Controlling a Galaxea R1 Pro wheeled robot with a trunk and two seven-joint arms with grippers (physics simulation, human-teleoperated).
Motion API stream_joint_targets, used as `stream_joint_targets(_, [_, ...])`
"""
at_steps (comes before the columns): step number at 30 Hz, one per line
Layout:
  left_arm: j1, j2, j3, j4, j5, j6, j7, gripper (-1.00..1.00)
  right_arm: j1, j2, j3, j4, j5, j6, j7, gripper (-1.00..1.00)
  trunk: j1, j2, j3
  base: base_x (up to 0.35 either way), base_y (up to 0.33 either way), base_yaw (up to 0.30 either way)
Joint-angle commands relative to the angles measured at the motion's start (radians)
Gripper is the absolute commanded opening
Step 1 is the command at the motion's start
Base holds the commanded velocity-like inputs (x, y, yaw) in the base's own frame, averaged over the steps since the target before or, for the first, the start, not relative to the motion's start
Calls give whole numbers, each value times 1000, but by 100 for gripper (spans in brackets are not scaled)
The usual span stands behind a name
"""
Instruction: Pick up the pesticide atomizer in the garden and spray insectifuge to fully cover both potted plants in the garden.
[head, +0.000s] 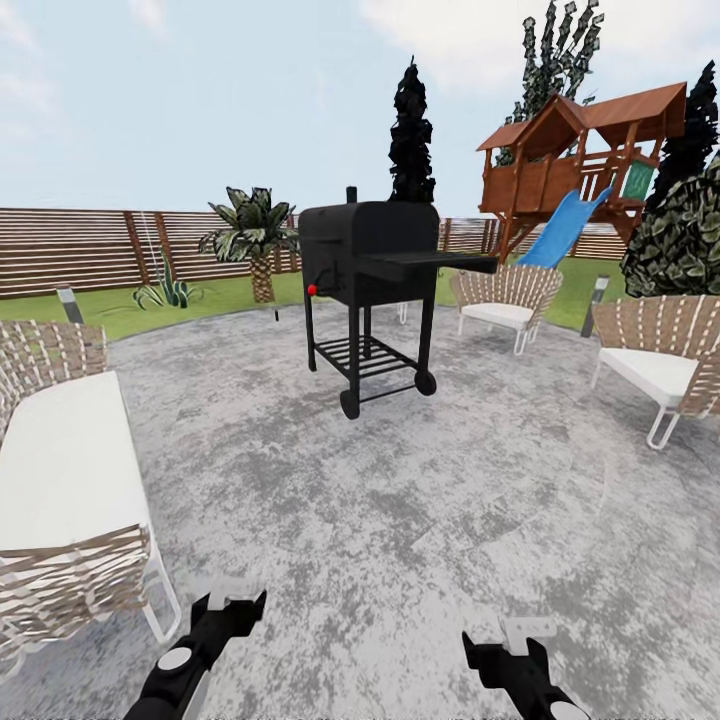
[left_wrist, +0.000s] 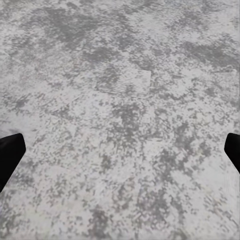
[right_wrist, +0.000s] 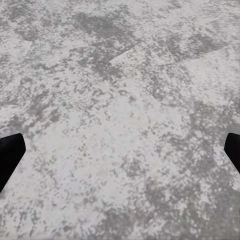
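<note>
The pesticide atomizer and the potted plants are out of view. I stand on a mottled grey stone patio (head: 400, 500) in the garden, with green lawn (head: 210, 298) and a brown slatted fence (head: 80, 245) behind it. My left gripper (head: 232, 602) and right gripper (head: 508, 640) hang low at the near edge of the head view. In the wrist views, the left gripper (left_wrist: 120, 155) and the right gripper (right_wrist: 120, 155) are open, fingertips far apart over bare paving, nothing between them.
A black wheeled grill (head: 372, 290) stands straight ahead mid-patio. A woven sofa with a white cushion (head: 60, 480) is close on the left, and woven chairs (head: 505, 300) (head: 665, 365) stand at right. On the lawn are a palm (head: 255, 240), a spiky plant (head: 165, 290) and a playset with a blue slide (head: 575, 170).
</note>
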Motion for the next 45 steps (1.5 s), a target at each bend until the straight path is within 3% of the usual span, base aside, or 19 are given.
stream_joint_targets(1, [0,-1,-1,-2,-1,6,0,100,0,0,0,-2,2,6,0,100,4,-8,-4,0,0,0])
stream_joint_targets(7, [0,-2,-2,-3,1,6,1,100,0,-2,-1,-5,-4,18,3,100,27,-50,-23,0,0,0])
stream_joint_targets(12, [0,-2,0,-3,2,6,1,100,0,0,-2,-6,-4,125,2,100,46,-85,-39,0,0,0])
stream_joint_targets(17, [0,-2,-1,-3,0,6,1,100,-1,2,-2,-6,-1,165,1,100,65,-120,-54,0,0,0])
stream_joint_targets(36, [0,-2,-3,-4,-3,6,2,100,0,4,0,-6,2,170,1,100,138,-253,-104,0,0,0])
stream_joint_targets(45, [1,-2,-5,-6,-7,6,2,100,-1,3,-2,-6,2,170,1,100,138,-253,-94,0,0,0])
